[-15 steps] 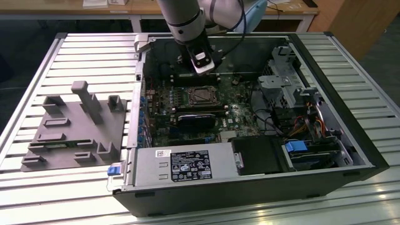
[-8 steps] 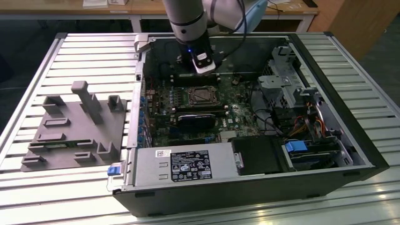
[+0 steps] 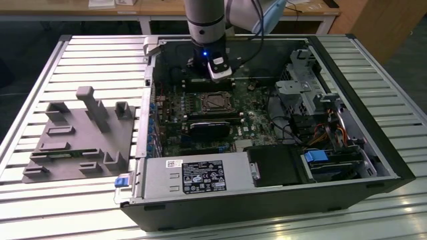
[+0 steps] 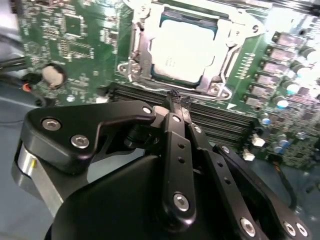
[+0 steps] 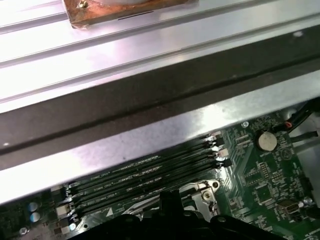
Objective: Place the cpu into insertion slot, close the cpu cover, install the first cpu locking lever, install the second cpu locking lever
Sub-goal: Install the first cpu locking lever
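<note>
The cpu (image 4: pixel 186 47), a square chip with a pale silver top, lies in the insertion slot (image 3: pixel 215 102) on the green board inside the open computer case. The cpu cover (image 4: pixel 227 55), a thin metal frame, lies flat around the chip. Thin metal lever rods run along the frame's edges; whether they are latched is unclear. In the second wrist view my gripper (image 4: pixel 177 102) hovers just off the socket, over the memory slots, its black fingers pressed together with nothing between them. In the exterior view the gripper (image 3: pixel 221 77) hangs above the board, just behind the socket.
Long black memory slots (image 5: pixel 145 175) run between the socket and the case's rear wall (image 5: pixel 150 100). A black heatsink block (image 3: pixel 210 129), a power supply (image 3: pixel 193 175) and a drive cage (image 3: pixel 300 85) crowd the case. A grey fixture (image 3: pixel 80 135) sits on the table at the exterior view's left.
</note>
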{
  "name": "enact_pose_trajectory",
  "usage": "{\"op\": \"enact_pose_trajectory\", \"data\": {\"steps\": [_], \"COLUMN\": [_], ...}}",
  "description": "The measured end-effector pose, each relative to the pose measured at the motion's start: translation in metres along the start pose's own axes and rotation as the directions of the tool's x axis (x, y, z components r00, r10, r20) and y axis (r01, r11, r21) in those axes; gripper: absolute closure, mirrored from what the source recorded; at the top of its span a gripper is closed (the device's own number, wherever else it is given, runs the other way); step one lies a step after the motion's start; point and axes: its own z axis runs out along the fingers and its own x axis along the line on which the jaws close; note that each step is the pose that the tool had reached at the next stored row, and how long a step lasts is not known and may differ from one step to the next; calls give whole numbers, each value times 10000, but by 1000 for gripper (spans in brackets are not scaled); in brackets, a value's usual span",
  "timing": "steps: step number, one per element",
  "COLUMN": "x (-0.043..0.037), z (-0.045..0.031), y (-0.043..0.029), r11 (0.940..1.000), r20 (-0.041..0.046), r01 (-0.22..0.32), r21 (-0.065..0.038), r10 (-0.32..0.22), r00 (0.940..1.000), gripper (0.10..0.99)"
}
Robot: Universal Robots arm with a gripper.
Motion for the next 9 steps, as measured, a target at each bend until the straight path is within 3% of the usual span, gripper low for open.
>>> {"op": "enact_pose_trajectory", "data": {"steps": [2,7,9], "x": [-12,-21,-23], "z": [3,3,2], "y": [-3,-20,-20], "r11": [10000,9998,9995], "r20": [-125,-91,-38], "r01": [-15,-27,-10], "r21": [79,175,327], "r10": [16,28,11], "r00": [9999,10000,10000], "gripper": [984,984,984]}}
